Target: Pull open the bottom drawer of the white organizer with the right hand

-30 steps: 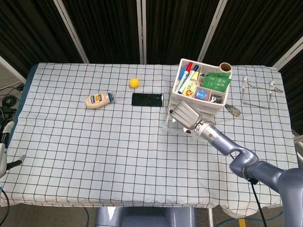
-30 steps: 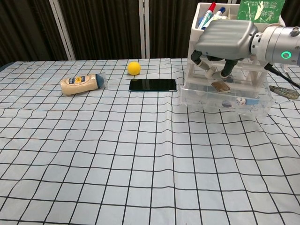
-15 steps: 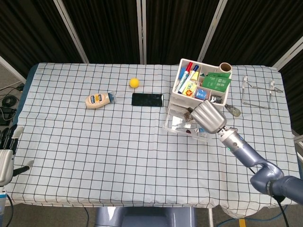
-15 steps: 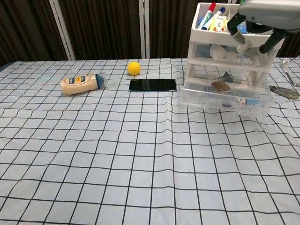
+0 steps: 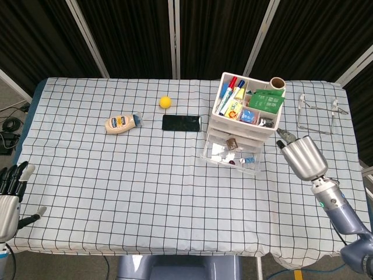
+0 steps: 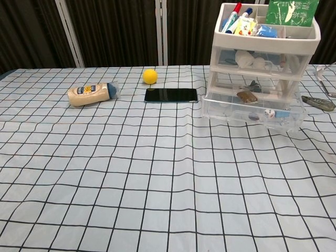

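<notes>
The white organizer stands at the table's back right, its top tray full of pens and packets. Its clear bottom drawer juts out toward the front, with small items inside. In the chest view the organizer is at the right, and the drawer sticks out past the tiers above it. My right hand hovers to the right of the drawer, clear of it and holding nothing. My left hand hangs off the table's front left corner with its fingers spread. The chest view shows neither hand.
A mayonnaise bottle, a yellow ball and a black phone lie left of the organizer. A wire rack stands at the far right. A small metal tool lies beside the organizer's right side.
My right hand has moved away from above the drawer and drawn back to the right and toward me, out of the chest view. The drawer stays pulled out. My left hand rose slightly.
</notes>
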### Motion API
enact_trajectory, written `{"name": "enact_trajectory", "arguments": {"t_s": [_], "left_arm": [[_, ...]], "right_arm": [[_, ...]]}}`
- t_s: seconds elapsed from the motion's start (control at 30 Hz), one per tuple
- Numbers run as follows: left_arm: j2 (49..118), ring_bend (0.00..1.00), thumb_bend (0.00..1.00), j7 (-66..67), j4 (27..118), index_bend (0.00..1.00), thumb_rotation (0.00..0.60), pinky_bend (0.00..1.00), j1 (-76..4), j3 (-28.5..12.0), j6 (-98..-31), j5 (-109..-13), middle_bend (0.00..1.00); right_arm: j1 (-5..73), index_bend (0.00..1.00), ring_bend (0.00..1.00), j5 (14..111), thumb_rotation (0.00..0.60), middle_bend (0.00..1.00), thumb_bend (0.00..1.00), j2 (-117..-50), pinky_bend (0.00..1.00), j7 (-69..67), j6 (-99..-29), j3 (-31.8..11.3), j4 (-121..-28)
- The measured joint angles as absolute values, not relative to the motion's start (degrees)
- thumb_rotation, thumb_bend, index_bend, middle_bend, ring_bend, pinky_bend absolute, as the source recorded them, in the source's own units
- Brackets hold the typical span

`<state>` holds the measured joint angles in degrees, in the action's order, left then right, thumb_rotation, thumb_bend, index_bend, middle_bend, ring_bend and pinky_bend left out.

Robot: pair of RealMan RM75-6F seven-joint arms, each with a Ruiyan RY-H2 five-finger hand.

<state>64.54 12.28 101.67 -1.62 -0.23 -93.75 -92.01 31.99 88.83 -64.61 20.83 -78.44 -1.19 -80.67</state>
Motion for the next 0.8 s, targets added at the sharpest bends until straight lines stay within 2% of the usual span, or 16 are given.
{"name": "enact_trajectory", "arguments": {"t_s": [0.37, 0.8], "left_arm": [[64.3, 0.00, 0.04, 11.6, 101.6, 0.00, 0.600, 0.00, -0.1, 0.9, -96.3, -95.8, 0.00], [64.4, 0.00, 0.04, 11.7, 101.5, 0.00, 0.600, 0.00, 0.3, 0.6, -96.3, -96.0, 0.00]], "right_arm": [[26.5, 0.60, 1.00, 88.4, 0.600, 1.00, 0.20, -69.6, 1.00, 16.9, -77.2, 2.7, -70.7], [22.9, 0.54, 1.00, 86.8, 0.600, 1.00, 0.12, -76.7, 0.97, 11.2, -73.8, 3.4, -59.1]]}}
